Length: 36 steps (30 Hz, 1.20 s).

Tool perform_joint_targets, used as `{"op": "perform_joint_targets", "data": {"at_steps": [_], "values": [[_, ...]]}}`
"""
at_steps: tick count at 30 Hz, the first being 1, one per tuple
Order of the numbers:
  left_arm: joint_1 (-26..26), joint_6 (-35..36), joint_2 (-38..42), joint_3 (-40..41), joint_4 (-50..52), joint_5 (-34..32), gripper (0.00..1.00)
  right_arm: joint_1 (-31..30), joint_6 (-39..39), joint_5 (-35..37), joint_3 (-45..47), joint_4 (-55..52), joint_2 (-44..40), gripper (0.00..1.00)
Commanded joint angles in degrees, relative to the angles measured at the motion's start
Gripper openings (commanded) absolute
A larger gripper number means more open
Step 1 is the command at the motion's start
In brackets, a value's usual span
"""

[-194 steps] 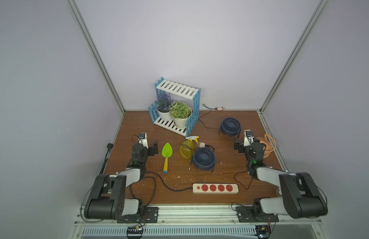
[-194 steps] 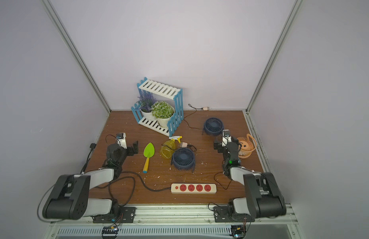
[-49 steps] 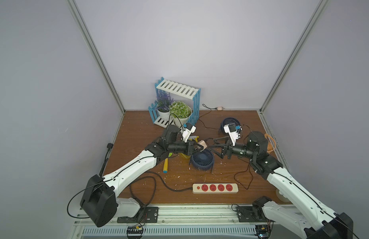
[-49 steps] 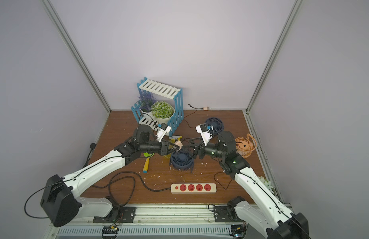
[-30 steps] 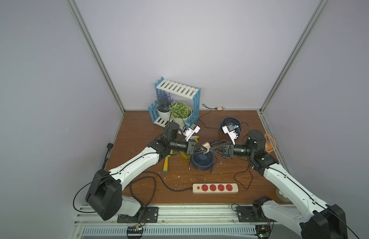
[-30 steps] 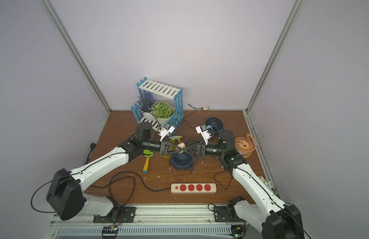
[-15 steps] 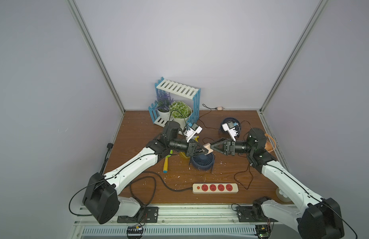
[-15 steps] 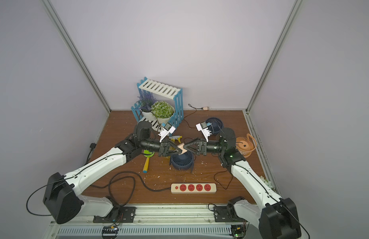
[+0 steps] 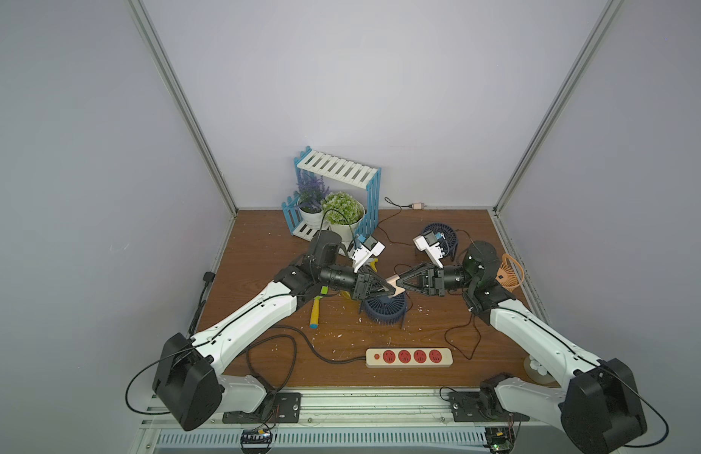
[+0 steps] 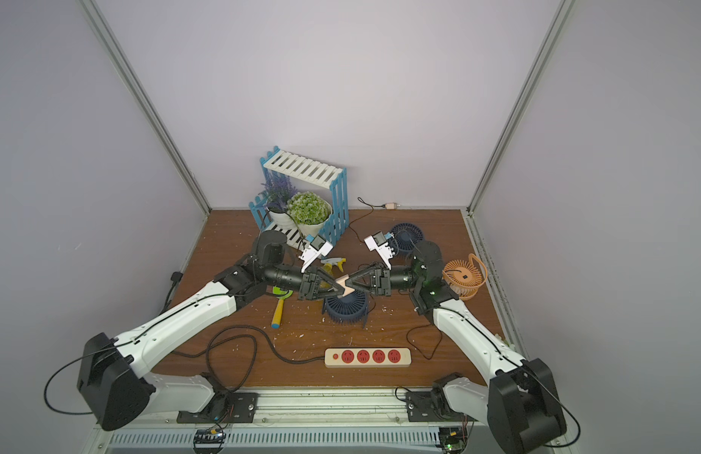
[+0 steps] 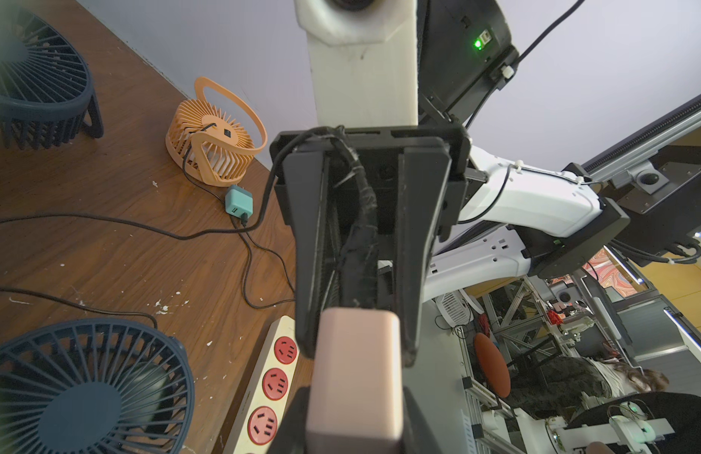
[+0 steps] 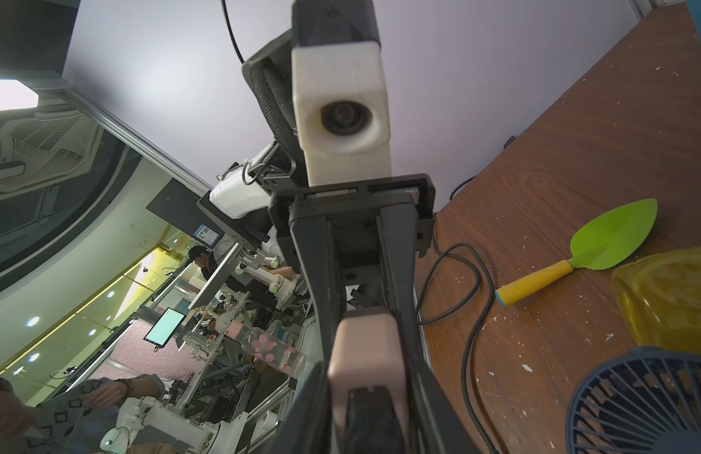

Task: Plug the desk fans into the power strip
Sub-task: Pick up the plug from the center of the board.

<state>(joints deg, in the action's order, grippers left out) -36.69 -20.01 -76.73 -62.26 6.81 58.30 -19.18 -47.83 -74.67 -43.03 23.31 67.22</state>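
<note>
Brown tabletop (image 9: 262,243): we see the power strip (image 9: 408,357) lying flat, nearer us than the dark blue fan (image 9: 384,310), long axis crosswise, button end leftward. Above that fan, our left gripper (image 9: 389,290) and right gripper (image 9: 399,283) both pinch one pink plug (image 9: 393,283).

The power strip (image 9: 408,357) is lying near the front edge. A fan (image 9: 382,310) is sitting behind it, a trowel (image 9: 315,314) lying to the fan's left, a shelf (image 9: 339,173) standing at the far wall.
</note>
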Motion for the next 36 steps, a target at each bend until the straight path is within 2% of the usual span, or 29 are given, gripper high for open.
{"op": "perform_joint_targets", "data": {"at_steps": [1, 12, 17, 18, 20, 21, 22, 24, 26, 31, 33, 36], "values": [[-0.8, 2.4, -0.6, -2.1, -0.2, 0.4, 0.07, -1.4, 0.0, -1.3, -0.3, 0.7, -0.3, 0.3], [-0.8, 2.9, -2.0, -2.5, -0.2, 0.8, 0.07, -1.9, 0.5, -1.5, -0.1, 0.8, -1.2, 0.33], [-0.8, 3.0, -1.9, -2.1, -0.2, 0.3, 0.09, -1.9, 0.5, -0.8, 0.4, 0.9, -1.6, 0.13], [-0.8, 3.0, -1.7, -1.9, -0.2, -0.2, 0.16, -1.9, 0.5, -0.5, 0.4, 0.9, -1.8, 0.1], [-0.8, 3.0, -1.0, -0.9, 0.4, -2.0, 0.49, -1.9, 0.6, 0.5, 0.7, 0.6, -2.2, 0.08], [-0.9, 3.1, -0.3, 0.1, 1.0, -3.5, 0.64, -1.9, 1.0, 1.1, 0.9, 0.1, -2.5, 0.07], [-0.9, 2.8, 0.5, 1.3, 1.5, -5.9, 0.74, -1.9, 1.5, 2.0, 1.1, -0.8, -2.8, 0.05], [-0.8, 1.3, 3.0, 5.2, 2.0, -12.6, 0.83, -1.7, 3.8, 4.7, 1.3, -5.1, -3.7, 0.03], [-0.8, -2.3, 5.7, 10.0, 2.0, -20.6, 0.86, -1.6, 7.9, 8.4, 1.1, -11.8, -4.6, 0.01], [-3.1, -16.0, 12.1, 24.3, 2.3, -37.1, 0.87, -1.6, 20.5, 24.9, 0.0, -31.5, -7.3, 0.0], [-5.8, -21.5, 14.1, 29.1, 2.5, -42.3, 0.86, -1.6, 22.5, 30.5, 0.4, -34.5, -8.3, 0.0], [-9.9, -31.9, 16.2, 33.6, 6.1, -48.9, 0.85, -1.6, 23.3, 35.1, 2.0, -35.8, -9.9, 0.0]]}}
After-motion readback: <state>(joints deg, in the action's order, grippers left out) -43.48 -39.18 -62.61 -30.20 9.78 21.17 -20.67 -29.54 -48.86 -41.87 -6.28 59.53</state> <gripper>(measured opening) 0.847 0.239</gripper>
